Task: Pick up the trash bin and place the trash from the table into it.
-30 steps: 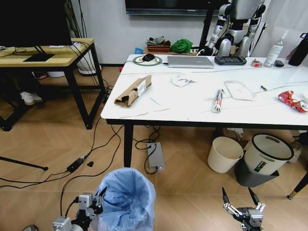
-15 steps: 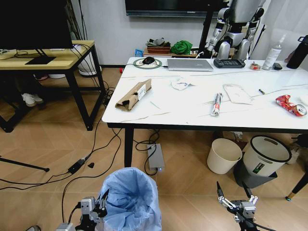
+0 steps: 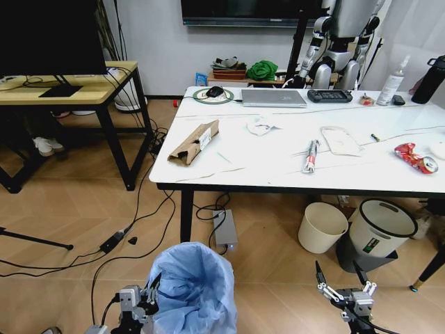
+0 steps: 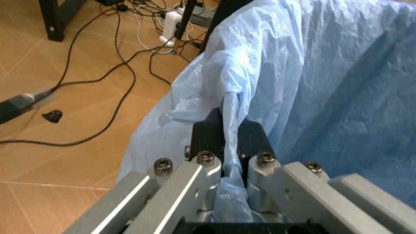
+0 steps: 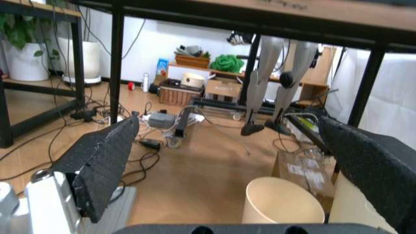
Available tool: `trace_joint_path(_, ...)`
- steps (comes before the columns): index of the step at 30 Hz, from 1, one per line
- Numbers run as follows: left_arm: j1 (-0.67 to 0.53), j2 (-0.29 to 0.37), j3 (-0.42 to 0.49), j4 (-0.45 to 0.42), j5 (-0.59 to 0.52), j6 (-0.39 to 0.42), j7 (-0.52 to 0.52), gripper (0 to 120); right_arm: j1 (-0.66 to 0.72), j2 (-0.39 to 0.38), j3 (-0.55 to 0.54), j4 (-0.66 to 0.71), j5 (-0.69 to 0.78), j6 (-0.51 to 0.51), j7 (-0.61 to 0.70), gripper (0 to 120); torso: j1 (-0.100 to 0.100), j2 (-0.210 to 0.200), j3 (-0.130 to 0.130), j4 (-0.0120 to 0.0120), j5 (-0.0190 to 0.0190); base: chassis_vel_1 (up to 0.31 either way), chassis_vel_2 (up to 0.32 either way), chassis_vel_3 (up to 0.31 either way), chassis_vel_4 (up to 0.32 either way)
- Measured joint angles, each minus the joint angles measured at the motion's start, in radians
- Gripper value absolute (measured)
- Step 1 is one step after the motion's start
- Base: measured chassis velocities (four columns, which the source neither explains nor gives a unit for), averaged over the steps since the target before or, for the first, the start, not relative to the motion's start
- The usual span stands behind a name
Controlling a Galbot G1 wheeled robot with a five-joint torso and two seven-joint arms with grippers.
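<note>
The left end effector (image 3: 149, 300) sits at the 7 o'clock edge of the head view, its jaws pinched narrow on a fold of the light-blue liner at the rim of the trash bin (image 3: 189, 287); the left wrist view shows plastic (image 4: 231, 105) clamped between the fingers (image 4: 250, 141). The right end effector (image 3: 343, 283) hangs at 5 o'clock, jaws spread wide and holding nothing. The trash lies well apart on the tabletop (image 3: 236, 170) toward 12 o'clock: cardboard piece (image 3: 194, 141), crumpled paper (image 3: 261, 126), clear wrapper (image 3: 341, 139), red can (image 3: 415, 158). Judged risk: the grip may be on thin bag film alone, so the liner may stretch, tear or slide off the rim, dropping the bin. Floor cables (image 3: 139, 216) could snag the base.
</note>
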State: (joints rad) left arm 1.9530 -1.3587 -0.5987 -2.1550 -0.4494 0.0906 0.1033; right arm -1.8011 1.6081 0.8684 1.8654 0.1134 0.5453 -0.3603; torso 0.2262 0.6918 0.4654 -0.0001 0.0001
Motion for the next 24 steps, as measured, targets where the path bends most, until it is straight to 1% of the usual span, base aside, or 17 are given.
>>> trace_joint_path(12, -0.01, 0.007, 0.003, 0.009, -0.003, 0.015, -0.005, 0, 0.004, 0.0, -0.003, 0.018, 0.0, -0.011, 0.005, 100, 0.025, 0.058, 0.033, 0.0001, -0.0001, 0.0, 0.0, 0.0, 0.0)
trace_joint_path(14, -0.01, 0.007, 0.002, 0.009, -0.003, 0.015, -0.005, 0, 0.005, 0.0, -0.003, 0.019, 0.0, -0.012, 0.005, 100, 0.026, 0.061, 0.035, 0.0, -0.0001, 0.0, 0.0, 0.0, 0.0)
trace_joint_path(24, -0.004, -0.008, 0.013, 0.008, 0.011, 0.005, -0.004, 0, 0.008, 0.0, -0.002, 0.027, 0.003, -0.019, 0.006, 100, 0.046, 0.11, 0.064, 0.0, 0.0, 0.0, 0.0, 0.0, 0.0)
